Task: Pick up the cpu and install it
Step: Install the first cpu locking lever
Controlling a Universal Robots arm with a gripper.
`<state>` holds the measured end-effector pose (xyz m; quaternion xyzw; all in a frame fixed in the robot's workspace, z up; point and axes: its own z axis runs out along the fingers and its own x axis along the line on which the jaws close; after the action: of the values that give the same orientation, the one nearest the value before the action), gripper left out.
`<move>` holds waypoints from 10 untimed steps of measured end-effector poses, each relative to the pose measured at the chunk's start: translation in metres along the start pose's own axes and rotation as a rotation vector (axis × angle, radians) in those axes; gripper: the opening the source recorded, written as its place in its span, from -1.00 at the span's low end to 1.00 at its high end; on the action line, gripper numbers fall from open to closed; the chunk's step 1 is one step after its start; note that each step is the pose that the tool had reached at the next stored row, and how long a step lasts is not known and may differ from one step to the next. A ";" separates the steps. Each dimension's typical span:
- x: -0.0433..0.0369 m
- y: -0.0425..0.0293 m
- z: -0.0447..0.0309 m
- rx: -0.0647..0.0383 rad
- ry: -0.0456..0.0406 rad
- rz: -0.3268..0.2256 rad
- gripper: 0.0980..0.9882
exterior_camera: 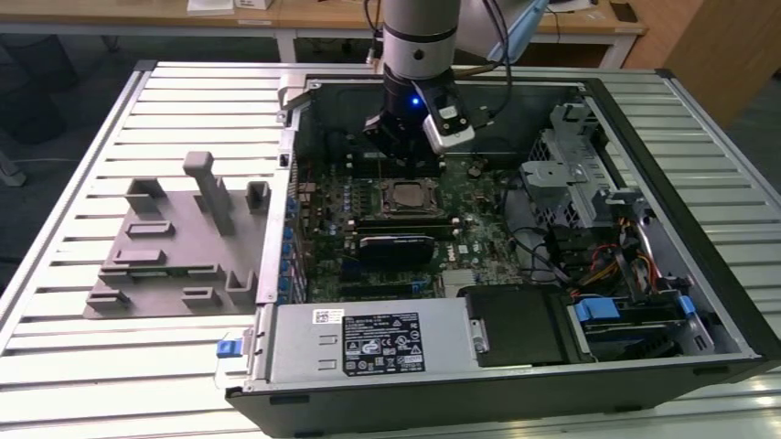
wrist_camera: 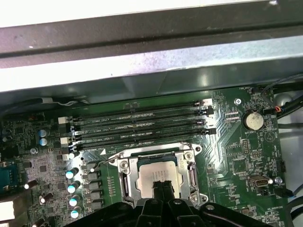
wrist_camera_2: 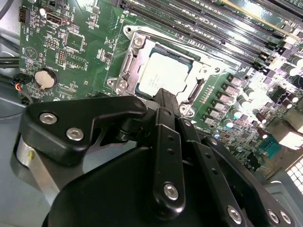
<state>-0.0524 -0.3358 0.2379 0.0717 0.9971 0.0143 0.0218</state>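
The cpu [wrist_camera_2: 161,74] sits flat in the motherboard socket [wrist_camera_2: 127,71]; the tool [wrist_camera_2: 166,97] hangs right over one edge of it, fingers pinched together, gripping nothing

Open case [exterior_camera: 488,389] above cpu [exterior_camera: 407,196], drive cage [exterior_camera: 568,178] alongside
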 end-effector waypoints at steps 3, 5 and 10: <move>0.0000 0.0000 0.0000 0.000 0.0000 0.000 -0.98; 0.0000 0.0000 0.0000 0.000 0.0000 0.000 -0.98; 0.0003 -0.0001 0.0000 0.000 0.0001 0.000 -0.98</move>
<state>-0.0527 -0.3358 0.2379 0.0718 0.9971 0.0144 0.0218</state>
